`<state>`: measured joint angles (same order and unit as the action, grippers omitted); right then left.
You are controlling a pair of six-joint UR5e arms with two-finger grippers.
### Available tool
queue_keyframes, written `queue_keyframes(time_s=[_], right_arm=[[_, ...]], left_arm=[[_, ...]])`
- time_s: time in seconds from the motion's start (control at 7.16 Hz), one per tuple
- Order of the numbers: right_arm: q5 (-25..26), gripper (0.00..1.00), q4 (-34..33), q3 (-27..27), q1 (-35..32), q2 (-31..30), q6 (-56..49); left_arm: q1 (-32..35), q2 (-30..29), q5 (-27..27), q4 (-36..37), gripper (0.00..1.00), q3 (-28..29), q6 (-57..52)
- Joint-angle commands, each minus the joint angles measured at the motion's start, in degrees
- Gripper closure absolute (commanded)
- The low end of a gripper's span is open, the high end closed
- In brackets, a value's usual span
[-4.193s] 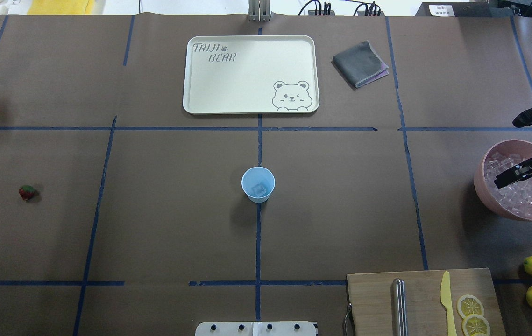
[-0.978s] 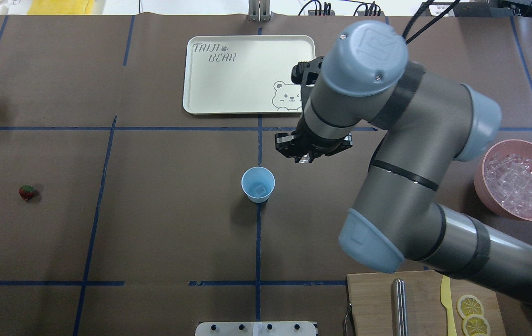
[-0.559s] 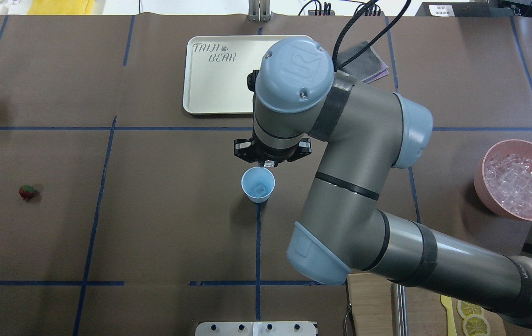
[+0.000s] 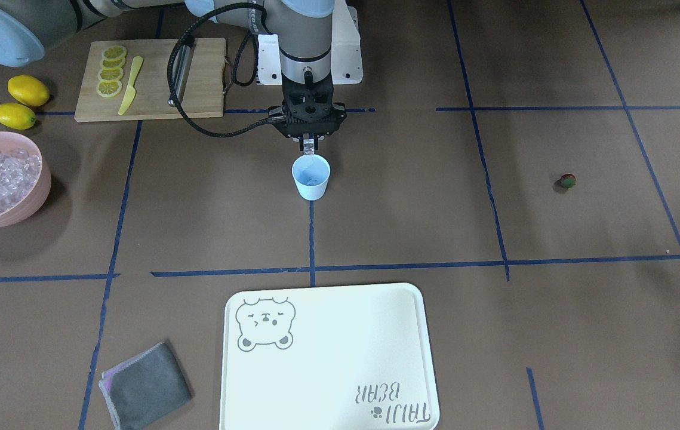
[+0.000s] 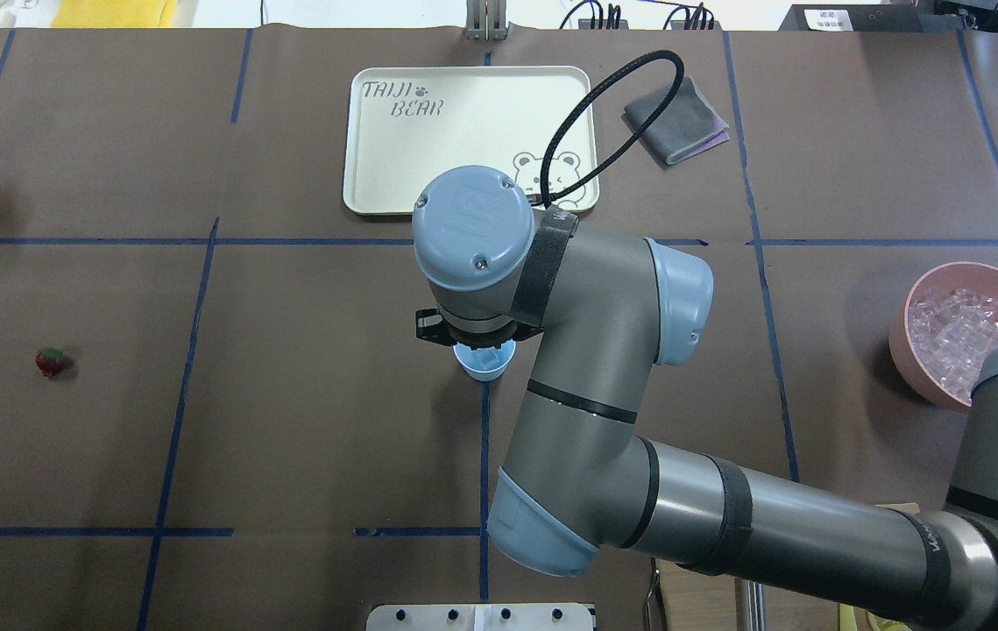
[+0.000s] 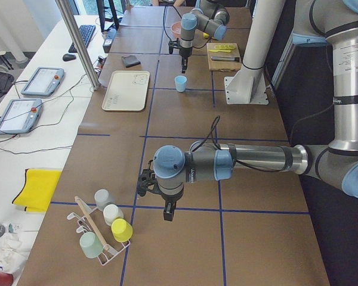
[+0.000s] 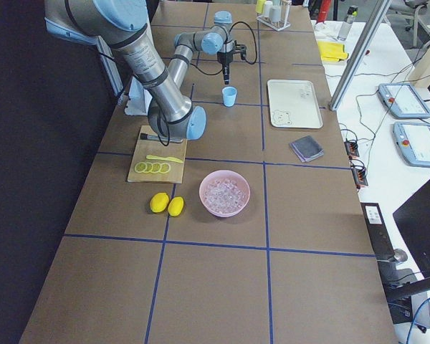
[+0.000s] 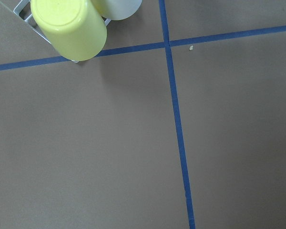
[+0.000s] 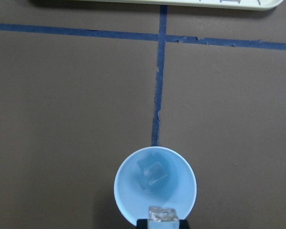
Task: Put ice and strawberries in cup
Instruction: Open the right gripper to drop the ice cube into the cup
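Note:
The pale blue cup stands at the table's middle with one ice cube inside. My right gripper hangs just above the cup's rim on the robot's side, shut on another clear ice cube. In the overhead view my wrist hides most of the cup. The strawberry lies alone far out on my left side and also shows in the overhead view. My left gripper shows only in the exterior left view, near the cup rack; I cannot tell whether it is open or shut.
A pink bowl full of ice stands far on my right, with two lemons and a cutting board nearer the robot. A cream tray and grey cloth lie beyond the cup. A rack of cups stands at the left end.
My right arm has swung from the pink bowl to the table's middle. In the last second the gripper moved left and toward the robot, to just above the cup.

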<state>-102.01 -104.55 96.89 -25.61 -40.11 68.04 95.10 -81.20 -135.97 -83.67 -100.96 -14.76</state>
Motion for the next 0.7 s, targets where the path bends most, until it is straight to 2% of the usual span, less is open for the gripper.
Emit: queue_keyframes(time_s=[0.0, 0.14, 0.28, 0.56], right_arm=[[0.5, 0.61, 2.8, -2.7, 0.4, -0.1, 0.0], [0.5, 0.21, 2.7, -2.7, 0.4, -0.1, -0.2], [0.8, 0.01, 2.7, -2.5, 0.4, 0.0, -0.2], [0.8, 0.01, 2.7, -2.1, 0.3, 0.0, -0.3]], left_arm=[[0.0, 0.1, 0.0, 0.0, 0.00, 0.0, 0.0], [0.0, 0.0, 0.0, 0.0, 0.00, 0.0, 0.0], [0.0, 0.1, 0.0, 0.0, 0.00, 0.0, 0.0], [0.0, 0.1, 0.0, 0.0, 0.00, -0.2, 0.0]])
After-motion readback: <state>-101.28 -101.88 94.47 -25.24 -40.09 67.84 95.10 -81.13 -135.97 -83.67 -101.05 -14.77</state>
